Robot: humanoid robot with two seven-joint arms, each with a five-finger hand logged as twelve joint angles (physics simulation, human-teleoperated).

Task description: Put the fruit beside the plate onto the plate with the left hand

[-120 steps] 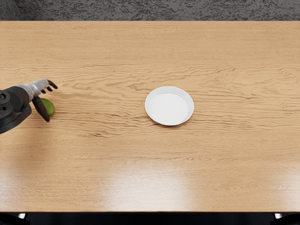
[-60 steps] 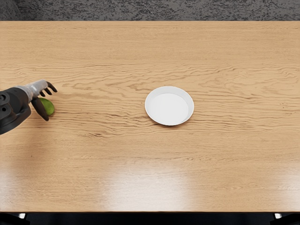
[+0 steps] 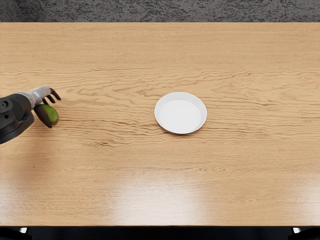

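A small green fruit (image 3: 52, 115) lies on the wooden table at the far left, well away from the white plate (image 3: 180, 113) near the middle, whose inside holds nothing. My left hand (image 3: 49, 107) reaches in from the left edge and sits right at the fruit. Its dark fingers (image 3: 53, 94) spread just above the fruit and the thumb lies against its left side. The hand is still open, cupped around the fruit rather than closed on it. The fruit rests on the table. The right arm is not visible.
The wooden table (image 3: 160, 180) fills the view, with its far edge at the top against a dark grey floor. A broad stretch of bare wood separates the fruit from the plate.
My left hand has drawn in a little to the left and lowered, with the fingers curling closer over the fruit. Neither fruit nor plate has moved.
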